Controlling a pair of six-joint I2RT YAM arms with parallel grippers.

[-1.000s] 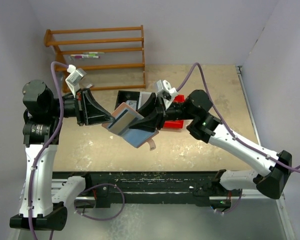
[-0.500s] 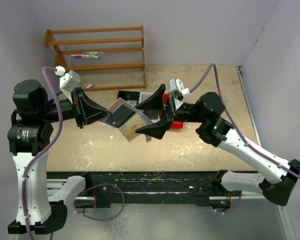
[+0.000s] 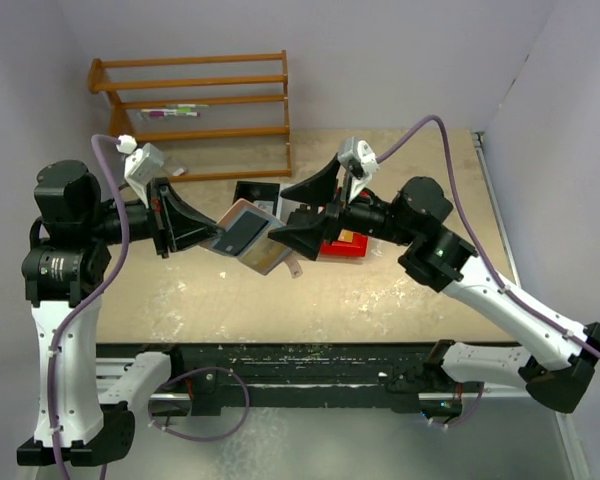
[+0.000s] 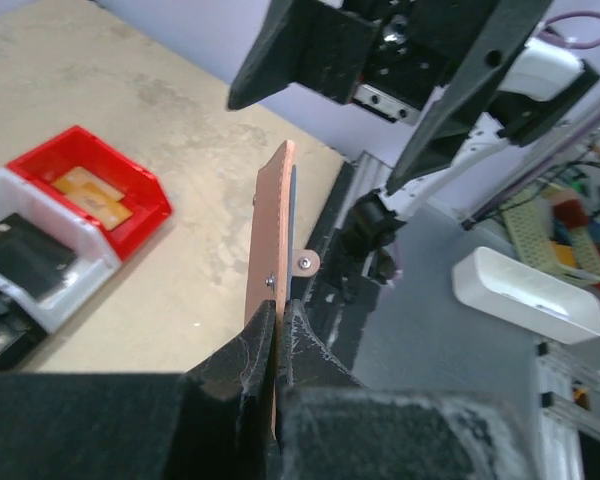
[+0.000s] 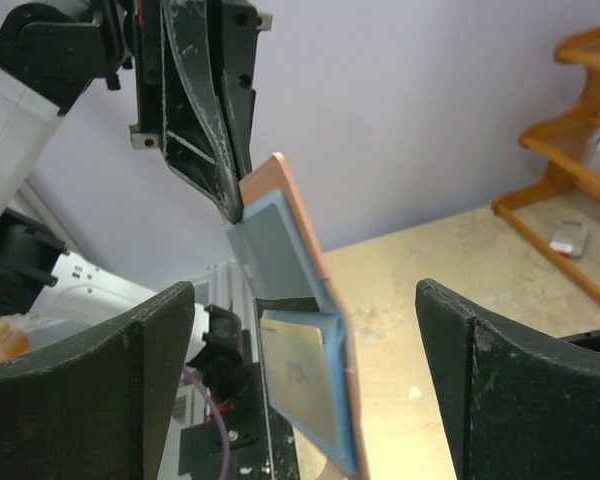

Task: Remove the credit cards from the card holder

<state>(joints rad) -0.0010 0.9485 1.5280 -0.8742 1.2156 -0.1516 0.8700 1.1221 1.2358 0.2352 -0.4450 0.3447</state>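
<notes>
- Pinkish-brown folding card holder (image 5: pixel 280 255): matt, leather-like outside, with a smooth light blue lining.
- Golden-yellow rectangular card (image 5: pixel 295 372): smooth plastic.
- Red bin (image 4: pixel 130 175): glossy plastic.
- Beige table (image 3: pixel 380 290): rough, speckled.

card holder (image 5: pixel 272 250) lower corner blurred, rack (image 3: pixel 195 60) items (image 3: pixel 170 113) indistinct

Your left gripper (image 4: pixel 277 322) fills the bottom of the view. Its black fingers (image 4: pixel 230 372) are pinched tight on the lower edge of the card holder (image 4: pixel 271 225). You see the holder edge-on, a thin pinkish-brown slab standing up out of the grip. Its strap tab (image 4: pixel 305 262), with a metal snap, sticks out to the right. Above it, the right gripper (image 4: pixel 316 142) hangs with its jaws spread wide, touching nothing. On the beige table (image 4: pixel 195 135) at left, a red bin (image 4: pixel 130 172) holds flat orange-yellow cards (image 4: pixel 90 190). A white bin (image 4: pixel 72 276) just beside it holds something black.
</notes>
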